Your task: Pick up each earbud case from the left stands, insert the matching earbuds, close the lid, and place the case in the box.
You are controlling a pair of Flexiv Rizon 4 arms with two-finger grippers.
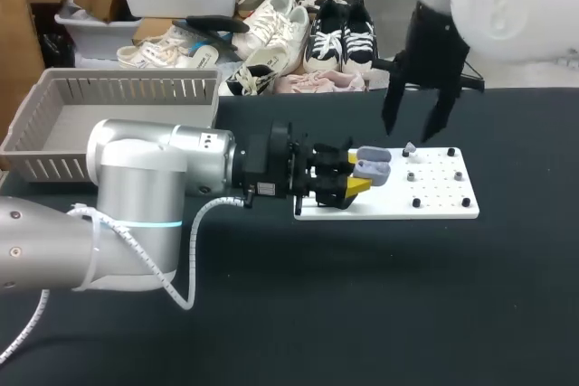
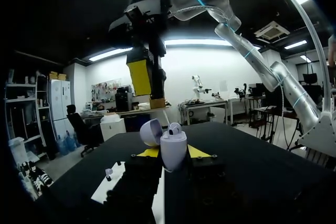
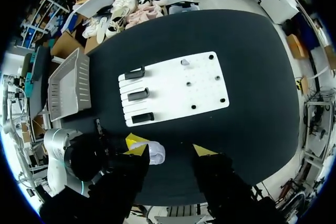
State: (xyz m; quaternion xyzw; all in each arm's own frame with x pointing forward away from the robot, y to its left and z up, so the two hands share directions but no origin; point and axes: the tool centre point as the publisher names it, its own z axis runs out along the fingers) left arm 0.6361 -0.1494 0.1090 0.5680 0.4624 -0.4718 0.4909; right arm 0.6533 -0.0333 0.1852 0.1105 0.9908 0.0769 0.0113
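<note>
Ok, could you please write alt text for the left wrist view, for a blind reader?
The left gripper holds an open lilac earbud case between its yellow tips, with one white earbud seated inside. The right gripper hangs above and ahead of it, and a white board lies on the black table beside it.

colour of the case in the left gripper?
Pale lilac case; clearest in the left wrist view.

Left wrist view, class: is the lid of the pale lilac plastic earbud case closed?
No, the lid of the pale lilac earbud case stands hinged open, a white earbud showing inside.
</note>
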